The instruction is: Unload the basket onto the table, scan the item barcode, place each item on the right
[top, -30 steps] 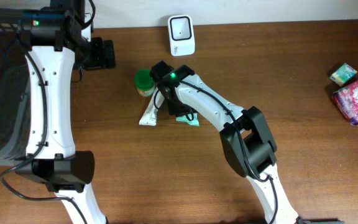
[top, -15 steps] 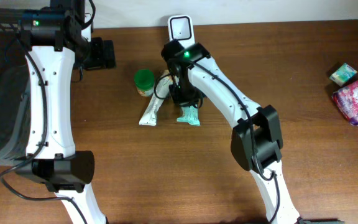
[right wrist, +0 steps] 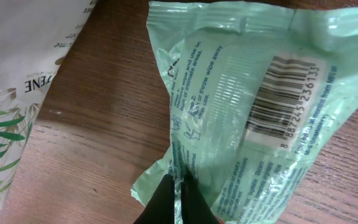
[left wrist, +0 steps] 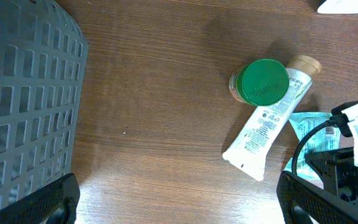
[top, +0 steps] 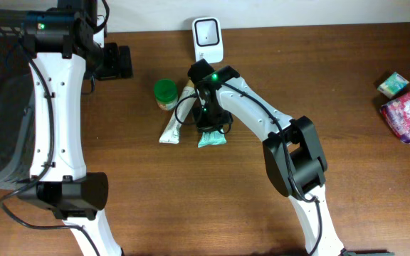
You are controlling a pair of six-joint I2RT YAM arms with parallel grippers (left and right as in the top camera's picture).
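While the right gripper (right wrist: 178, 198) clamps the edge of the green packet (right wrist: 241, 124) on the table (top: 347, 85) beside a white tube (top: 171, 128), the grasp looks made; next, lift and face its barcode (right wrist: 284, 102) to the scanner (top: 208, 39). The left gripper (left wrist: 185, 202) hangs spread wide.

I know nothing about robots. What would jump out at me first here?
The right gripper pinches the edge of a pale green packet on the wooden table, its barcode showing plainly to the wrist camera. Just behind, at the table's far edge, stands a white scanner; beside the packet lie a white tube and a green-lidded jar.
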